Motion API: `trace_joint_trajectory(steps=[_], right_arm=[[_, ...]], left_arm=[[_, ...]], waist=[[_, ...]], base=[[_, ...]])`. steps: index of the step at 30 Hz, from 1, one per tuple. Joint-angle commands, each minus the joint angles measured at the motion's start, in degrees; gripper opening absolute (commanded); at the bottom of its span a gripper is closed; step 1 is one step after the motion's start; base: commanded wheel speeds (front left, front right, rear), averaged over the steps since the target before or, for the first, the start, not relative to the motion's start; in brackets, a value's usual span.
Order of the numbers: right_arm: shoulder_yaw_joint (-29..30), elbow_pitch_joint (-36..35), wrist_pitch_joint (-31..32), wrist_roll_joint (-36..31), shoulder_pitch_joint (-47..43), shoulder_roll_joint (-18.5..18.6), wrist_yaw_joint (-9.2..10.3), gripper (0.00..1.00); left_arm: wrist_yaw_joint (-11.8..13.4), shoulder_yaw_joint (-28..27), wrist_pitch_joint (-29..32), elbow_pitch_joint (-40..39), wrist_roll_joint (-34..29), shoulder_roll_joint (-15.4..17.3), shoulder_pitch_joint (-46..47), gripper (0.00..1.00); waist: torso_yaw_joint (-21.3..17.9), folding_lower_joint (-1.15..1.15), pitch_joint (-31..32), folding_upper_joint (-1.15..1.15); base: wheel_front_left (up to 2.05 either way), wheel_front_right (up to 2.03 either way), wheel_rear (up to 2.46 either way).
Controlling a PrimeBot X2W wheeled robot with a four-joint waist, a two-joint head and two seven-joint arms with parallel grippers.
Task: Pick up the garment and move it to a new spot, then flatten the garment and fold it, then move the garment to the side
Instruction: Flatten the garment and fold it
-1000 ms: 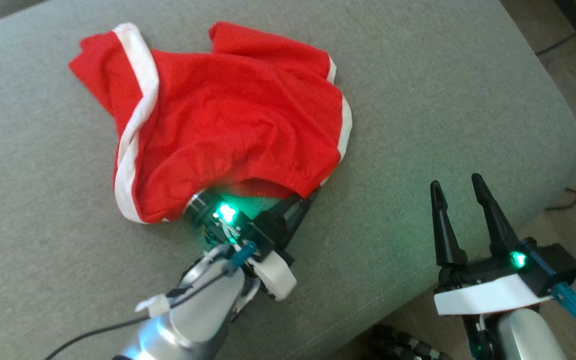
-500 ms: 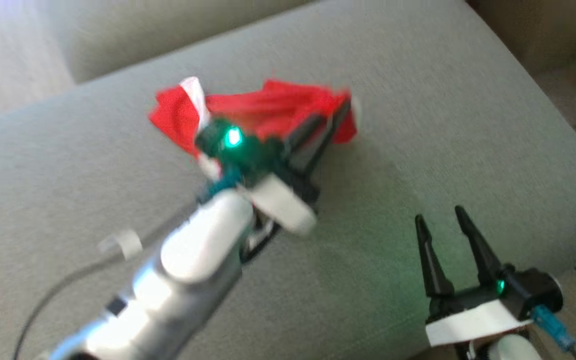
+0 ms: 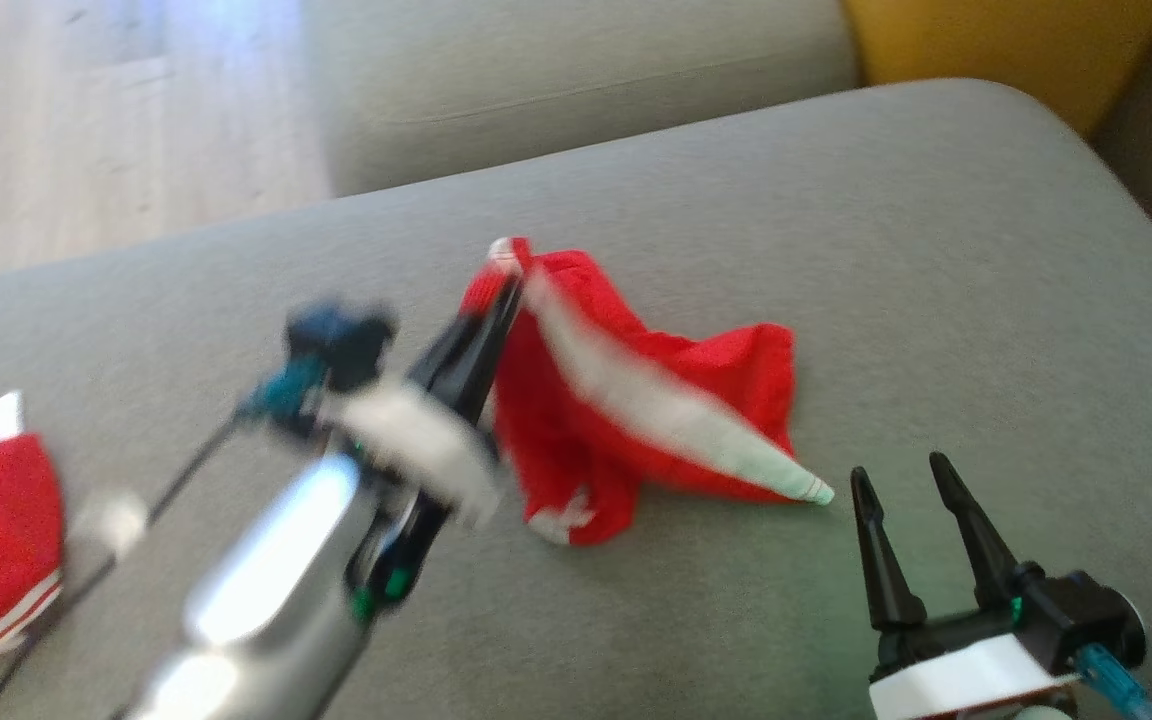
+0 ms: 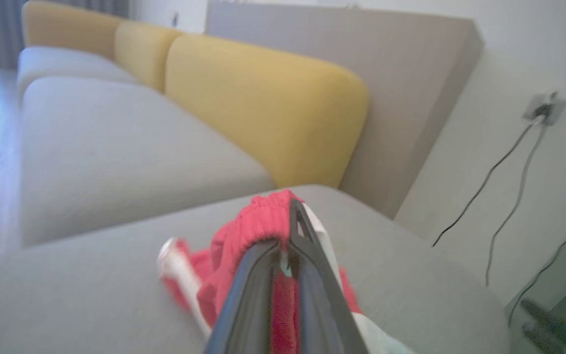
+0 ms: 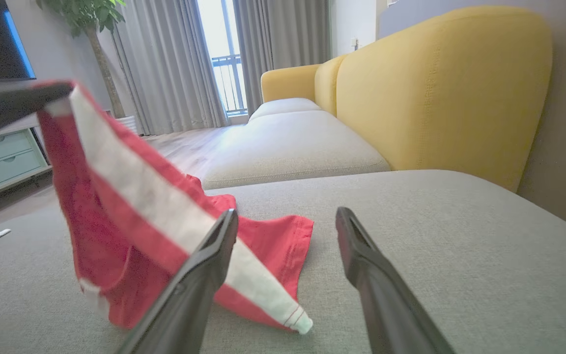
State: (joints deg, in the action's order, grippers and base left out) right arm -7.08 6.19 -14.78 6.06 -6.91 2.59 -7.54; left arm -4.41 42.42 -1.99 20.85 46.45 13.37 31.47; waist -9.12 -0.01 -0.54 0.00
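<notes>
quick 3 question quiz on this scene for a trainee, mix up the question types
1. True or false: the right gripper is shut on the red garment.
2. What holds the garment's raised end? A) the left gripper B) the right gripper C) nothing, it lies flat
3. Fill in: the wide stripe along the garment is ____.

Key: 1 false, its fingers stand apart and hold nothing; 2 A; 3 white.

Silver forearm (image 3: 266,590); black, white-banded right tool (image 3: 897,466)
</notes>
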Motion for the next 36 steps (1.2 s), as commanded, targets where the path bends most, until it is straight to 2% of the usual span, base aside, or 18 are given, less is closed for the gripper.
trace_joint_trajectory(steps=[1, 8, 14, 23, 31, 32, 33, 35, 36], right_arm=[[-1.2, -1.5, -0.2, 0.3, 0.4, 0.4, 0.05, 1.00], [-0.5, 2.7, -0.2, 1.0, 1.3, 0.8, 0.05, 1.00], [-0.2, 6.5, -0.2, 1.7, 4.1, 0.7, 0.05, 1.00], [-1.3, 13.8, -0.2, 2.9, 7.6, 0.5, 0.05, 1.00], [-3.5, 15.9, -0.2, 3.4, 8.1, 1.5, 0.05, 1.00], [-3.8, 16.0, -0.2, 3.5, 8.1, 1.6, 0.05, 0.96], [-3.8, 16.0, -0.2, 3.5, 8.1, 1.6, 0.05, 0.96], [-4.7, 16.5, -0.2, 3.8, 8.3, 1.9, 0.05, 0.29], [-5.1, 16.9, -0.2, 4.0, 8.4, 2.1, 0.05, 0.00]], left_arm=[[0.4, -2.7, -0.2, -2.3, 0.2, 1.8, 1.9, 0.00], [2.0, -3.6, -1.4, -3.9, 1.6, 5.6, -5.8, 0.00], [2.9, -4.2, -2.5, -5.3, 1.4, 6.9, -7.1, 0.00], [3.1, -4.1, -3.1, -5.7, 1.2, 6.8, -6.8, 0.00], [3.1, -3.7, -3.3, -5.5, 1.0, 6.2, -5.7, 0.00], [3.0, -3.7, -3.4, -5.4, 1.0, 6.1, -5.6, 0.00], [3.0, -3.7, -3.4, -5.4, 1.0, 6.1, -5.6, 0.00], [2.9, -3.7, -3.6, -5.1, 1.1, 6.0, -5.4, 0.00], [2.9, -3.7, -3.7, -4.9, 1.1, 5.9, -5.3, 0.00]], waist=[[2.3, 0.01, -0.6, 0.00], [7.1, 0.01, -4.1, 0.00], [9.3, 0.01, -6.3, 0.00], [11.6, 0.01, -8.0, 0.00], [12.5, 0.01, -9.1, 0.00], [12.5, 0.01, -9.2, 0.00], [12.5, 0.01, -9.2, 0.00], [12.6, 0.01, -9.4, 0.00], [12.6, 0.01, -9.5, 0.00]], base=[[0.00, 0.00, 0.00], [0.00, 0.00, 0.00], [0.00, 0.00, 0.00], [0.00, 0.00, 0.00], [0.00, 0.00, 0.00], [0.00, 0.00, 0.00], [0.00, 0.00, 0.00], [0.00, 0.00, 0.00], [0.00, 0.00, 0.00]])
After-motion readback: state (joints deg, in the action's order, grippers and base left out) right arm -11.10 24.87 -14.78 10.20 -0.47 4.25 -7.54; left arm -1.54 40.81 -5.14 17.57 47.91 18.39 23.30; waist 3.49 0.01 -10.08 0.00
